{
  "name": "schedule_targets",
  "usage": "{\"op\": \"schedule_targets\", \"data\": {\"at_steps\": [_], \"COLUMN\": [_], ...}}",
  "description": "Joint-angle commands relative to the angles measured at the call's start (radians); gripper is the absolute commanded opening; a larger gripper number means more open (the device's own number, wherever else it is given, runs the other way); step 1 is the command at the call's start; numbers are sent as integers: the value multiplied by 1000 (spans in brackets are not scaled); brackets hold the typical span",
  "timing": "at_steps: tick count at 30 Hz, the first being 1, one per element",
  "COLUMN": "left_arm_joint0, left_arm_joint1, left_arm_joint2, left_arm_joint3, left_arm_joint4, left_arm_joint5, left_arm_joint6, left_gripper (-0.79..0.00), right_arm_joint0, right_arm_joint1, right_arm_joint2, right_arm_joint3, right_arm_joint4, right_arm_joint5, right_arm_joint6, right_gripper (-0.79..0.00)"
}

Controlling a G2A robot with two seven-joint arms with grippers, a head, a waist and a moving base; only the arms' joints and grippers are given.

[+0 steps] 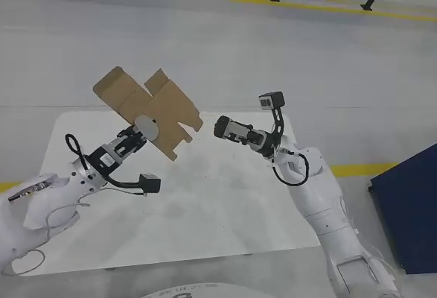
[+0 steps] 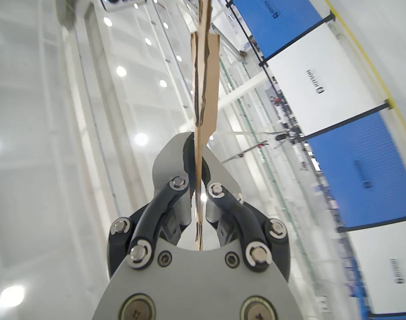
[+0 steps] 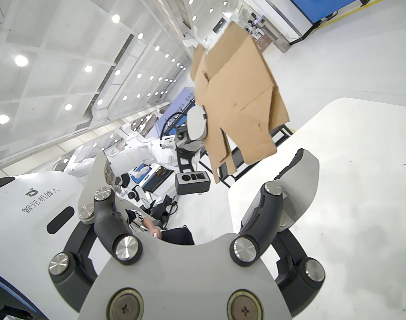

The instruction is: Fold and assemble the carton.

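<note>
Top view: left fingers (image 1: pixel 150 128) clamp one flat carton (image 1: pixel 155 100); right fingers (image 1: pixel 221 127) stand apart.

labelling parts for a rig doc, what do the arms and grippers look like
The left arm and right arm have white shells with looped black cables. Each wrist carries a black camera box. The left gripper and right gripper have silver-grey fingers, curved black links and round silver bolts.
</note>
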Motion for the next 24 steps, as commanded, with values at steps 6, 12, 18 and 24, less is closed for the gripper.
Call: {"op": "schedule_targets", "data": {"at_steps": [6, 12, 18, 24], "left_arm_joint0": [59, 90, 99, 115], "left_arm_joint1": [-57, -99, -142, -179], "left_arm_joint2": [-40, -95, -122, -149], "left_arm_joint3": [77, 136, 156, 175], "left_arm_joint4": [-171, -314, -283, -252], "left_arm_joint5": [124, 213, 178, 156], "left_arm_joint6": [42, 72, 106, 131], "left_gripper": [-785, -785, -785, -785], "right_arm_joint0": [0, 7, 57, 105], "right_arm_joint1": [0, -4, -24, -40], "right_arm_joint2": [0, -17, -113, -170], "right_arm_joint3": [0, -10, -19, 19], "right_arm_joint4": [0, -83, -130, -140], "right_arm_joint5": [0, 50, 87, 98], "right_arm_joint6": [0, -76, -139, -174], "right_gripper": [0, 0, 0, -286]}}
